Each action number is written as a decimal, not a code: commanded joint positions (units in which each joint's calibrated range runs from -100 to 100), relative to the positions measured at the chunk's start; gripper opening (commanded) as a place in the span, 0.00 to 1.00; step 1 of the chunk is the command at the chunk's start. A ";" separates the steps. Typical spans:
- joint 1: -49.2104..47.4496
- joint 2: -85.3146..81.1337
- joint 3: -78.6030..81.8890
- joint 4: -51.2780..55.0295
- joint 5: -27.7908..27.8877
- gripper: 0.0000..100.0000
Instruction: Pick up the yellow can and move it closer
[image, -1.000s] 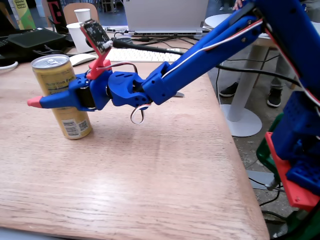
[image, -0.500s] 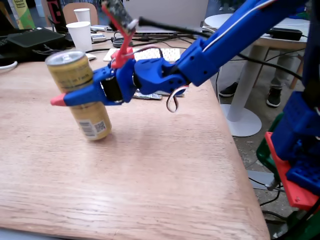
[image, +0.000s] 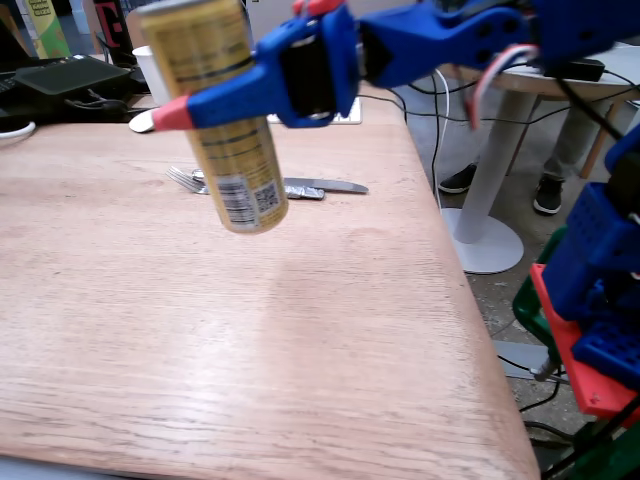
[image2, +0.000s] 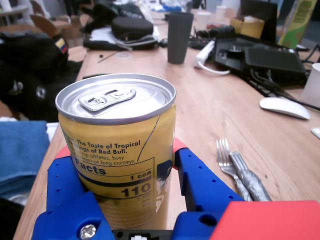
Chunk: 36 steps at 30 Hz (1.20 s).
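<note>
The yellow can hangs in the air above the wooden table, tilted slightly, its barcode end lowest. My blue gripper with a red fingertip is shut around its middle. In the wrist view the yellow can fills the centre, silver pull-tab top up, black nutrition text facing me. Blue fingers press against it on both sides. My gripper holds the can's middle.
A fork and knife lie on the table behind the can; the fork also shows in the wrist view. A white mouse, dark cup, black bags and boxes crowd the far end. The table's right edge drops off.
</note>
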 joint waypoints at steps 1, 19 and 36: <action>0.17 -18.40 10.06 -0.11 -0.20 0.11; -6.76 -64.54 40.83 31.17 -0.20 0.11; -6.26 -66.17 42.72 36.84 0.15 0.11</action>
